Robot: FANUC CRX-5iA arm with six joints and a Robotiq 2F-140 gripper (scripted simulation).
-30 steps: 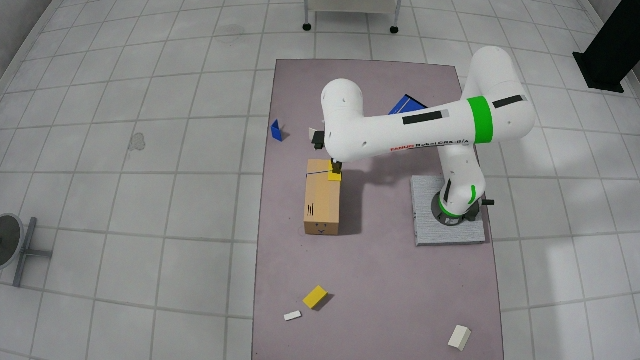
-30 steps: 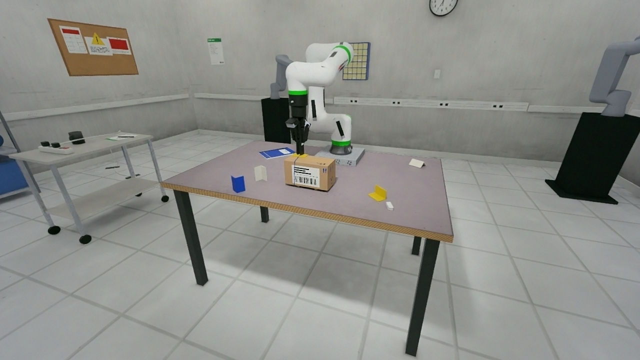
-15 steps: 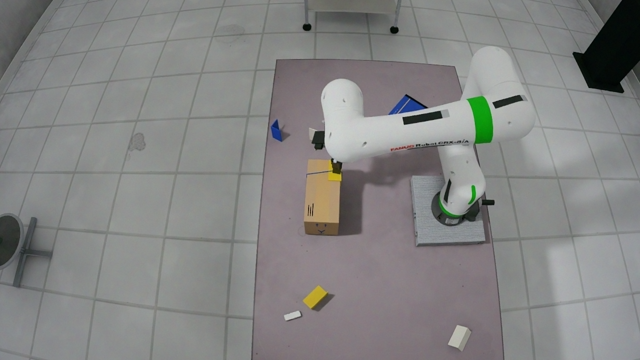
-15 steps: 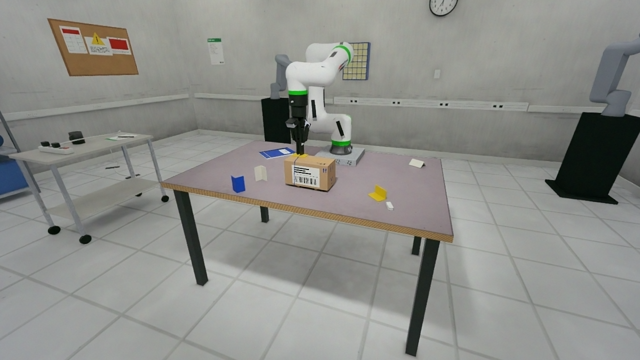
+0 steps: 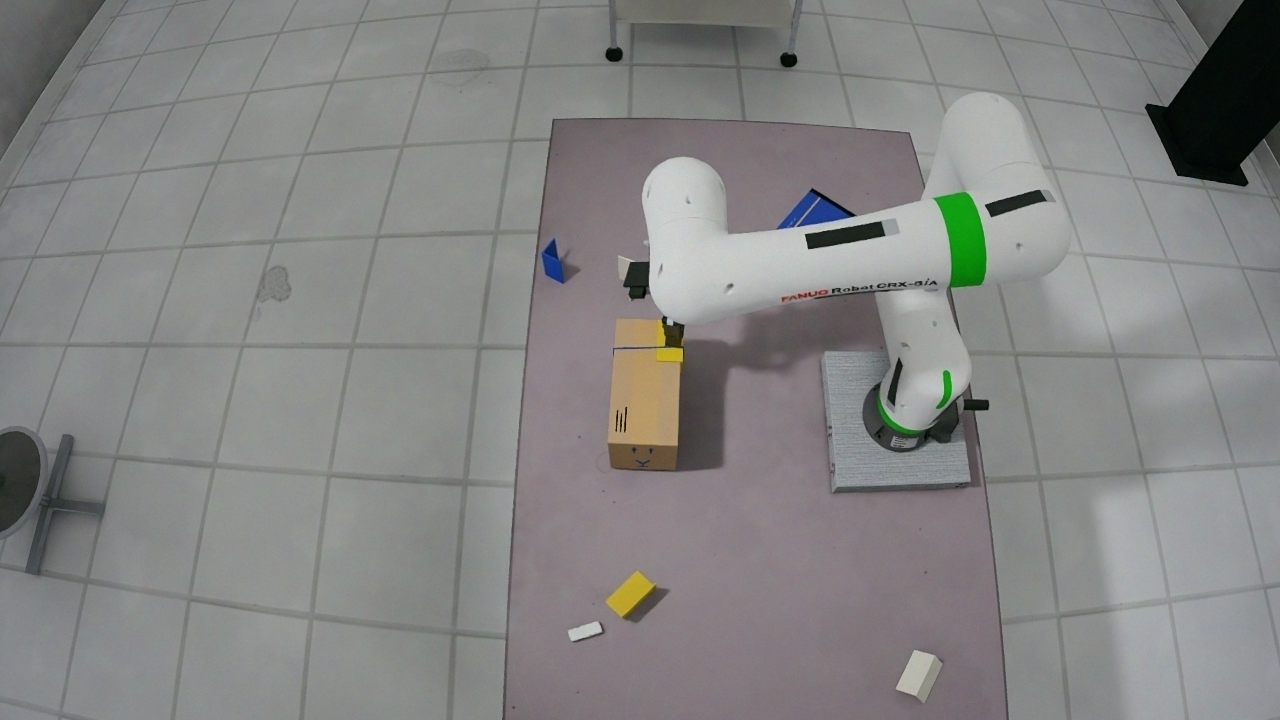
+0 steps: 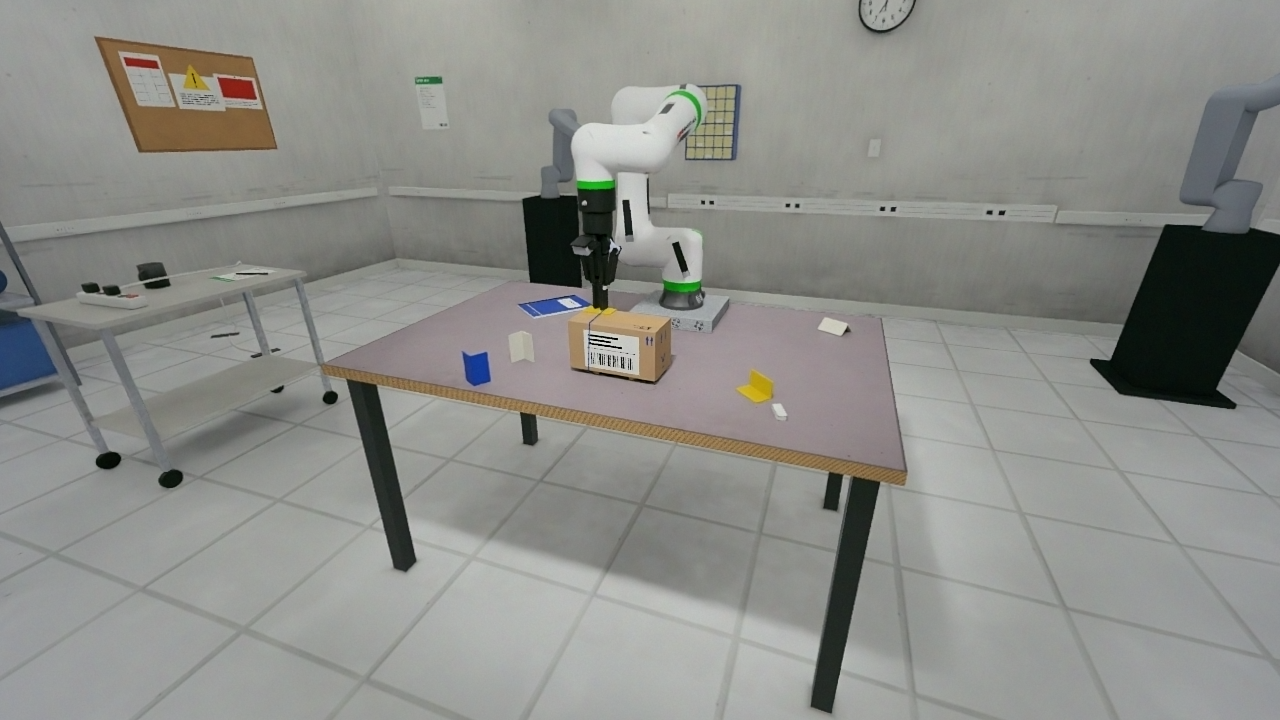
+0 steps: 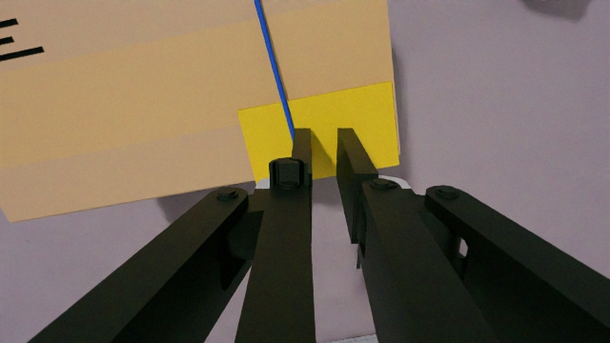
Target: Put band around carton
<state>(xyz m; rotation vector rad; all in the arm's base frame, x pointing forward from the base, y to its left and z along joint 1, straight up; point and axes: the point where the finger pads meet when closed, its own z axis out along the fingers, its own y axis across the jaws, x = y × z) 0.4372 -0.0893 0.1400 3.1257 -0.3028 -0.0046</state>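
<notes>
A brown carton (image 5: 642,402) (image 6: 626,344) (image 7: 119,119) lies flat on the mauve table (image 5: 760,537). A yellow corner guard (image 5: 669,352) (image 6: 601,310) (image 7: 362,114) sits on its far top corner, on the robot's side. A thin blue band (image 5: 635,345) (image 7: 274,62) runs across the carton top and onto the guard, ending behind my left fingertip. My gripper (image 5: 669,333) (image 6: 599,300) (image 7: 323,152) points straight down over the guard. Its fingers stand a narrow gap apart with only the guard showing between them. Whether the tips touch the band is hidden.
A blue guard (image 5: 554,261) (image 6: 476,367) and a cream one (image 6: 520,346) stand left of the carton. A blue notebook (image 5: 810,210) (image 6: 553,305) lies behind. A spare yellow guard (image 5: 630,593) (image 6: 757,386), a small white block (image 5: 584,631) and a cream guard (image 5: 919,674) lie further off.
</notes>
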